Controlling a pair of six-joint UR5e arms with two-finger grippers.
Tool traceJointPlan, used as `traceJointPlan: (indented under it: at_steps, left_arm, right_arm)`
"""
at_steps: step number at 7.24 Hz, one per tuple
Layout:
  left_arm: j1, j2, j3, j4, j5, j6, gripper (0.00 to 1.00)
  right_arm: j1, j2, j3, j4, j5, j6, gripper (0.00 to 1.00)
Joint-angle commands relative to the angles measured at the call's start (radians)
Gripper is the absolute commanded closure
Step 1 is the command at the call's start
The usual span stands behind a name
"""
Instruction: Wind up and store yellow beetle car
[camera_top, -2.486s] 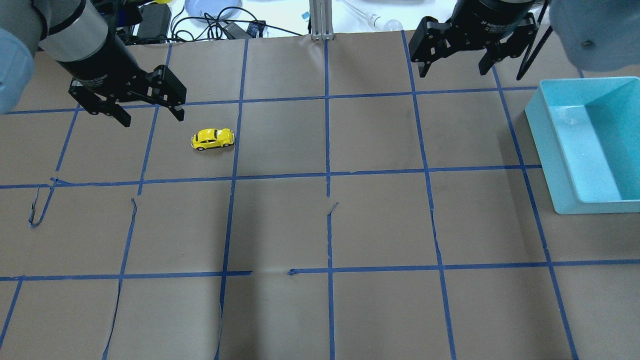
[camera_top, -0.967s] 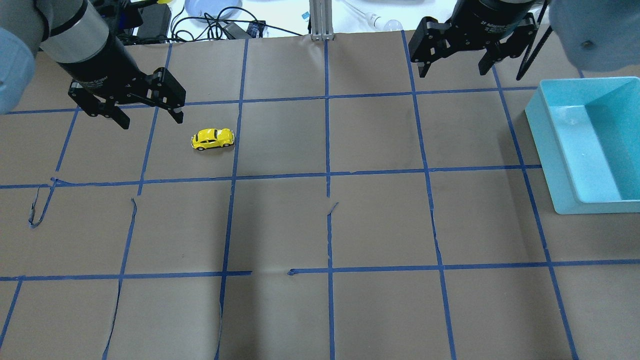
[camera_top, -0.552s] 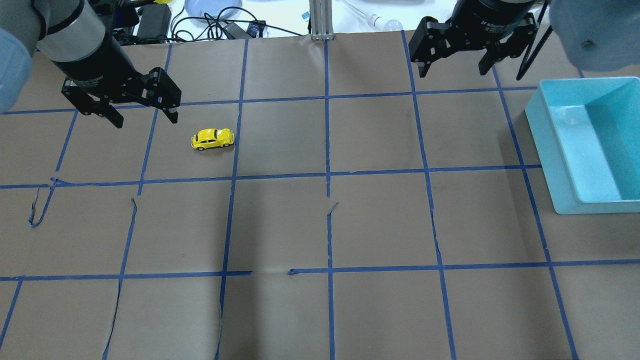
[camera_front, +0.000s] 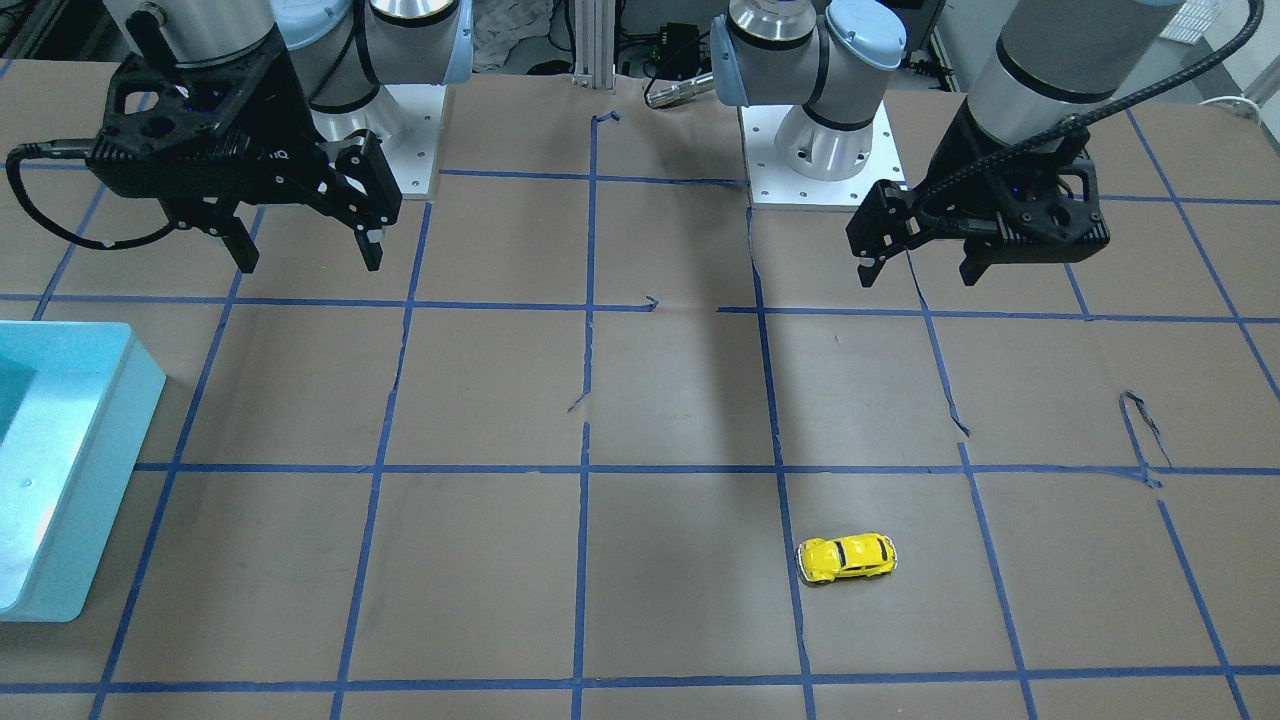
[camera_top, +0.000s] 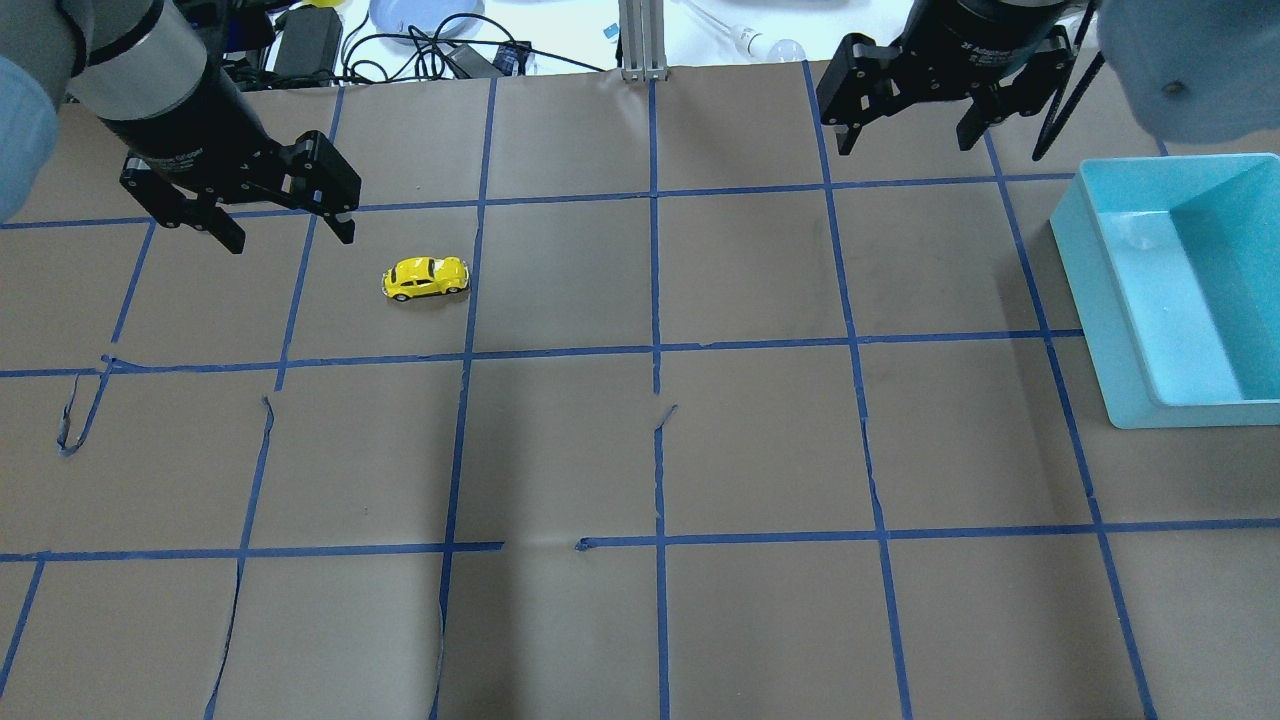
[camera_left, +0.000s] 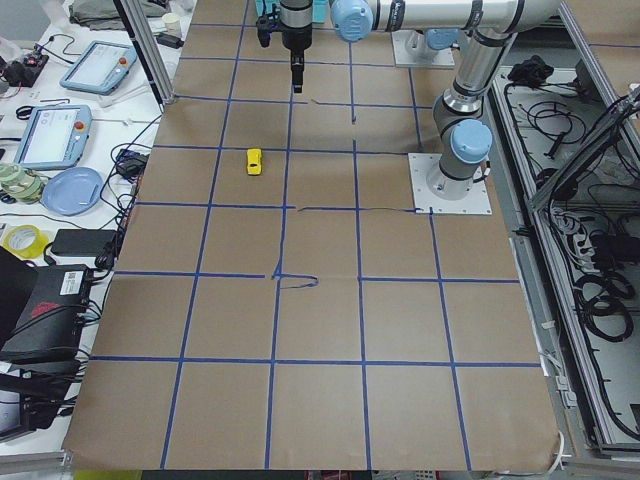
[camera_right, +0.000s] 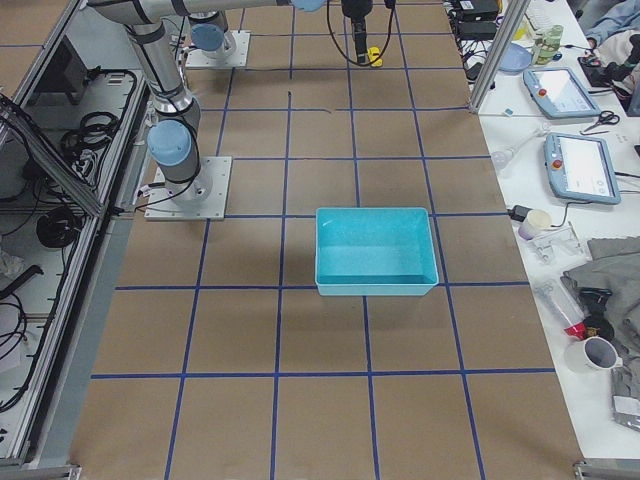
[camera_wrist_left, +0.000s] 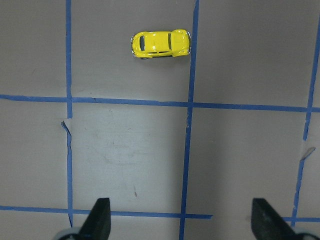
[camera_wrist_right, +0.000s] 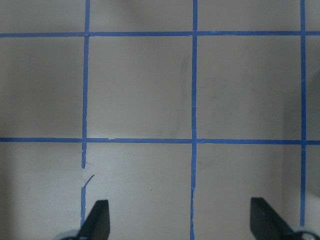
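Observation:
The yellow beetle car (camera_top: 425, 278) stands on its wheels on the brown paper table, alone in a taped square; it also shows in the front view (camera_front: 846, 558), the left wrist view (camera_wrist_left: 160, 44) and small in the left side view (camera_left: 254, 161). My left gripper (camera_top: 290, 232) hangs open and empty above the table, back and to the left of the car, also in the front view (camera_front: 918, 273). My right gripper (camera_top: 905, 135) is open and empty high at the far right, also in the front view (camera_front: 305, 258).
A light blue bin (camera_top: 1180, 290) stands at the table's right edge, also in the front view (camera_front: 60, 470) and right side view (camera_right: 375, 250). Blue tape lines grid the paper. Cables and gear (camera_top: 400, 40) lie beyond the far edge.
My left gripper has drifted a little left and back, away from the car. The car and the right arm have not moved.

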Motion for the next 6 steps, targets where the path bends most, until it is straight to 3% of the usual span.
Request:
traceJointPlan:
  at_steps: [1,6]
  left_arm:
    - [0.0,-0.001,-0.005,0.0,0.001,-0.002,0.0]
    - [0.0,-0.003,-0.015,0.0,0.009,-0.003,0.0]
  right_arm:
    - [0.0,0.0,0.0,0.0,-0.001,0.0,0.0]
    - [0.0,0.0,0.003,0.0,-0.001,-0.003,0.0]
